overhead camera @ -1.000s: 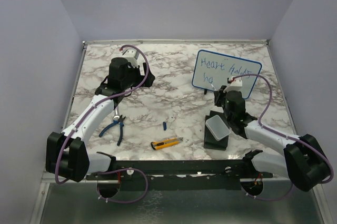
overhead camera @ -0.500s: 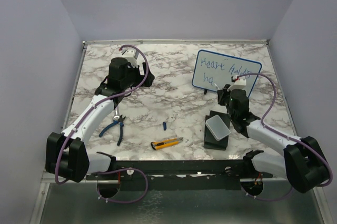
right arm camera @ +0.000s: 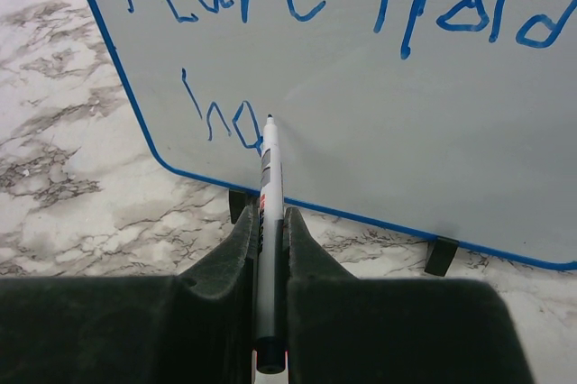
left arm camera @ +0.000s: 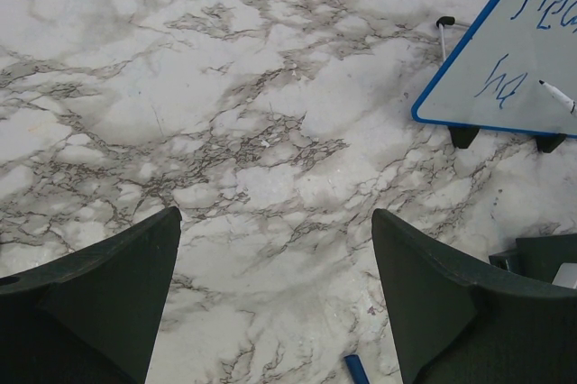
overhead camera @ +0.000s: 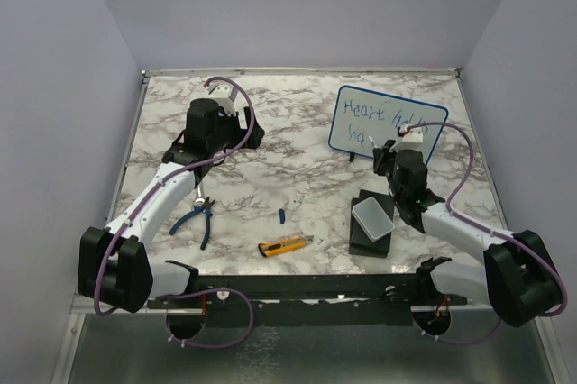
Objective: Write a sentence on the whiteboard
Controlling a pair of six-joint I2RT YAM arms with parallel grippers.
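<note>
Two hands: the right hand (right arm camera: pixel 269 226) clamps a marker (right arm camera: pixel 270 163), tip at the whiteboard (right arm camera: pixel 379 123) just ahead; the left hand (left arm camera: pixel 275 222) stands apart.

Top view looks down from behind; both wrist views (the right one close) share the whiteboard (overhead camera: pixel 386 119).

Right arm (overhead camera: pixel 455 222): the wrist has shifted slightly at the whiteboard (overhead camera: pixel 343 124). In the top view it now overlaps the board's lower edge, as it did before.

Right gripper (right arm camera: pixel 268 222): the jaws, clamped on the marker (right arm camera: pixel 270 172), hold its tip at the second line of the sentence (right arm camera: pixel 216 123).

Purple cable (overhead camera: pixel 470 160): the loop has shifted slightly right.

No added strokes can be confirmed.
</note>
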